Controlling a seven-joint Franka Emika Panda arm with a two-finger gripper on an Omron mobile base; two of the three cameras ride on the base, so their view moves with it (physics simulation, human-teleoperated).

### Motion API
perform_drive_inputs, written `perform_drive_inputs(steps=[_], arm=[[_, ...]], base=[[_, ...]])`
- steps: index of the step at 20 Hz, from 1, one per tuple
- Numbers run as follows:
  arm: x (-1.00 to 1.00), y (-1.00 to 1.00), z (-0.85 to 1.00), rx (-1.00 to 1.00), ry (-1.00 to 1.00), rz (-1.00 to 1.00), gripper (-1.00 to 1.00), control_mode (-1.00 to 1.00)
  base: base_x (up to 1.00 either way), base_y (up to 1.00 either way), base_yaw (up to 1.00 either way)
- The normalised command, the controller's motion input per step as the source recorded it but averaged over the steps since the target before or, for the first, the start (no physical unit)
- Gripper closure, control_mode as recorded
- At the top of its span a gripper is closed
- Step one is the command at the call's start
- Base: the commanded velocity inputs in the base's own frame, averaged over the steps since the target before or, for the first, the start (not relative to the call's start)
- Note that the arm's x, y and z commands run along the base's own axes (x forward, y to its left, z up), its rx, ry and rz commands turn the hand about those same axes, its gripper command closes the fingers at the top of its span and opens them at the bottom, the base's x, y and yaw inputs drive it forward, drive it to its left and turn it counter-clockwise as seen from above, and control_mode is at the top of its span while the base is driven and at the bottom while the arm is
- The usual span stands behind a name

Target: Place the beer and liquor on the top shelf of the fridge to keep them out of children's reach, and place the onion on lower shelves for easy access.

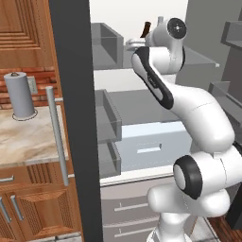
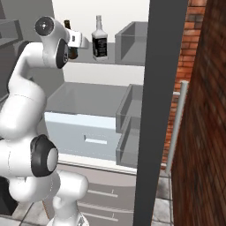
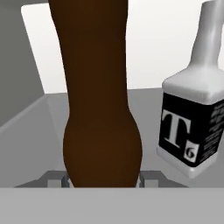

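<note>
Hand view puts the beer [image 3: 101,109] dead ahead and very close, its dark brown body standing between the two finger tips, which press against its lower sides: the gripper [image 3: 103,180] is clamped on the bottle. Just beside it, to the right in this view, stands the liquor [image 3: 197,118], upright, black label with a white letter facing the camera, apart from the beer. Right base view shows the gripper [image 2: 76,42] reaching into the open fridge [image 2: 156,110] at the height of the top shelf [image 2: 128,62], the liquor [image 2: 99,40] standing on that pane. Whether the beer's base touches the pane cannot be told.
</note>
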Motion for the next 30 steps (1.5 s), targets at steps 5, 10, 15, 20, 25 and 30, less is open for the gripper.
perform_drive_inputs(steps=[5,10,15,20,25,30], arm=[[0.34,0.11,-0.19,-0.02,0.00,0.00,1.00,-1.00],[0.34,0.11,-0.16,-0.01,0.00,0.00,1.00,-1.00],[0.36,0.09,-0.10,-0.01,0.00,0.00,1.00,-1.00],[0.37,0.08,-0.04,0.00,0.01,0.00,1.00,-1.00],[0.33,0.06,-0.04,-0.03,0.05,0.00,1.00,-1.00],[0.23,0.02,-0.02,-0.04,0.14,0.00,1.00,-1.00]], base=[[0.00,0.00,0.00],[0.00,0.00,0.00],[0.00,0.00,0.00],[0.00,0.00,0.00],[0.00,0.00,0.00],[0.00,0.00,0.00]])
